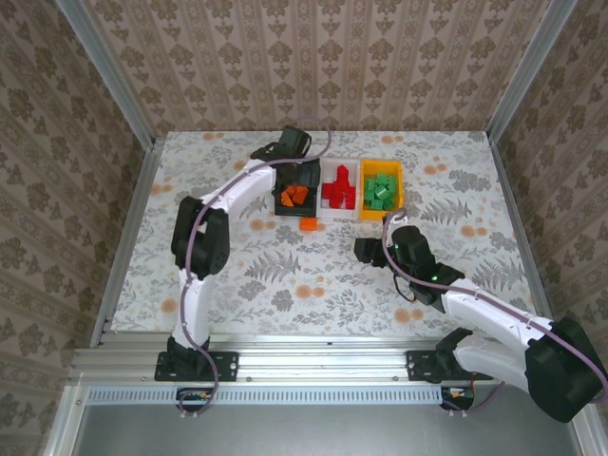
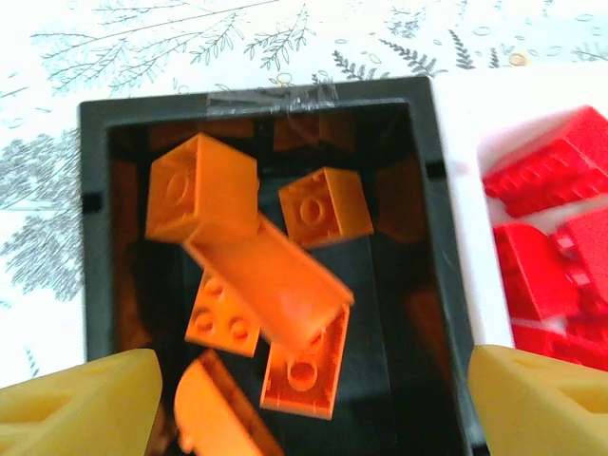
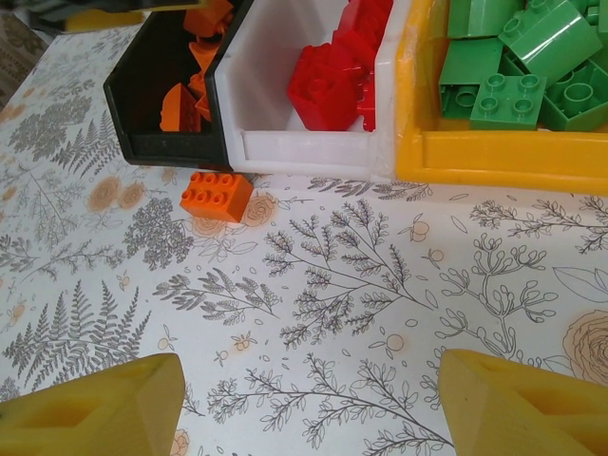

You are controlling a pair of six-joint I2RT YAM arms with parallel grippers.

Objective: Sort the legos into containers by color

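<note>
Three containers stand in a row: a black bin, a white bin and a yellow bin. Several orange legos lie in the black one, red legos in the white, green legos in the yellow. My left gripper hovers open over the black bin; a long orange brick below it looks blurred. One orange brick lies on the table just in front of the black bin. My right gripper is open above bare table, nothing between its fingers.
The floral tablecloth covers the table, which is walled by patterned panels on three sides. The left arm stretches diagonally from its base toward the bins. Open cloth lies between the right gripper and the bins.
</note>
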